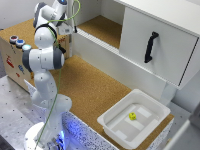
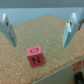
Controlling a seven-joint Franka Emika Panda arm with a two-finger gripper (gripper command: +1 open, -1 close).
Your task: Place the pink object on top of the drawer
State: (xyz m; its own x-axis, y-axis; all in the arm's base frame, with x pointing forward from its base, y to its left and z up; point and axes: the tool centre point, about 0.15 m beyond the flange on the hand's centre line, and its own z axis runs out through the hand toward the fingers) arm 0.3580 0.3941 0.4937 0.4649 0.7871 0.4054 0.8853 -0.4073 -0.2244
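The pink object (image 2: 35, 55) is a small cube with dark letters on its faces, and it rests on the cork surface. In the wrist view my gripper (image 2: 39, 43) hovers above it, open, with one finger on each side and nothing between them. The exterior view shows my gripper (image 1: 68, 29) at the back of the cork board, where the arm hides the pink object. The cabinet (image 1: 160, 35), a large white box with a black bar handle (image 1: 151, 47), stands at the exterior view's upper right.
A shallow white tray (image 1: 115, 127) holding a small yellow piece (image 1: 132, 116) sits at the exterior view's lower right. A wooden box (image 1: 12, 60) with coloured buttons stands at its left. A white edge (image 2: 70, 76) lies near the cube.
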